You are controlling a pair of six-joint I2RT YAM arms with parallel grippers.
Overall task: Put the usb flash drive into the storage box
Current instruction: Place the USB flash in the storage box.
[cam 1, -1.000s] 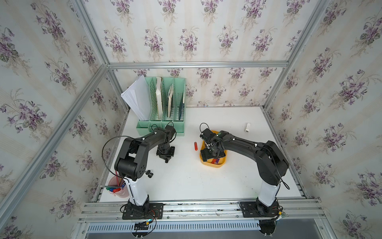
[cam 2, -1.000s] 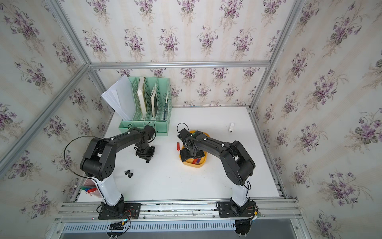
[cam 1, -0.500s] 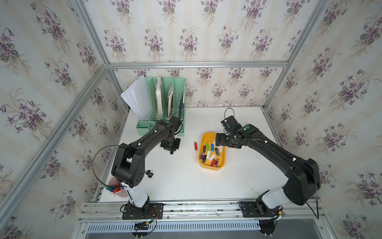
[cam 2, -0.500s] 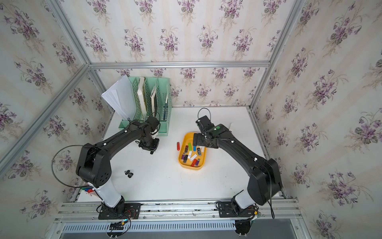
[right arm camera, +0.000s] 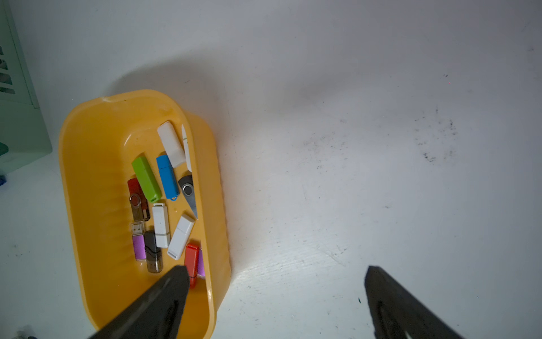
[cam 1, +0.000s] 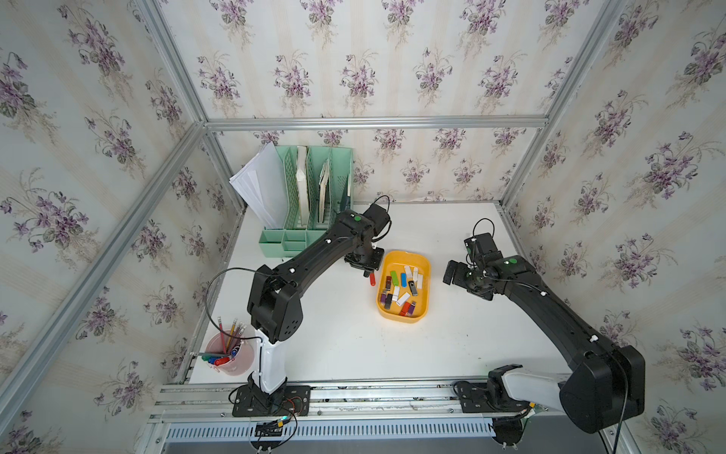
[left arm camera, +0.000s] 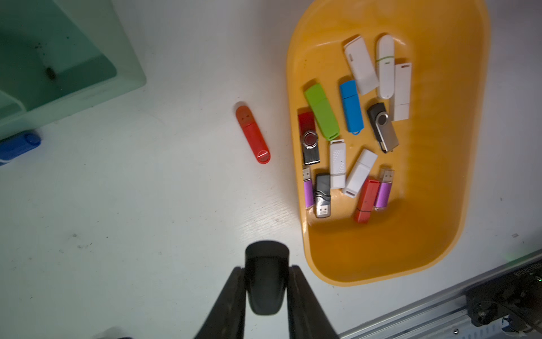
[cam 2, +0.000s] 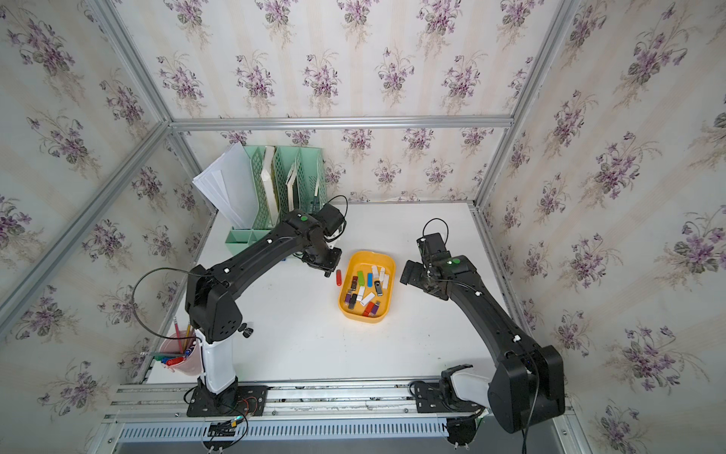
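1. Left arm stretched forward; left claw (cam 1: 367, 272) partly open, near the red drive (cam 1: 372, 278).
2. Right arm bent, off the right side of the box (cam 1: 404, 257); right claw (cam 1: 450, 273) spread wide, empty.
3. You'll find the drive on the white desk (cam 1: 353, 346), just left of the box, outside it. Floral walls all round.
4. Since a second ago, the right claw has left the box and the left arm has reached further.

table (cam 1: 353, 353): white, flat | on it: yellow box (cam 1: 404, 254), red drive (cam 1: 372, 278) just beside box, green file rack (cam 1: 283, 241) at back, blue drive (left arm camera: 17, 146) by rack
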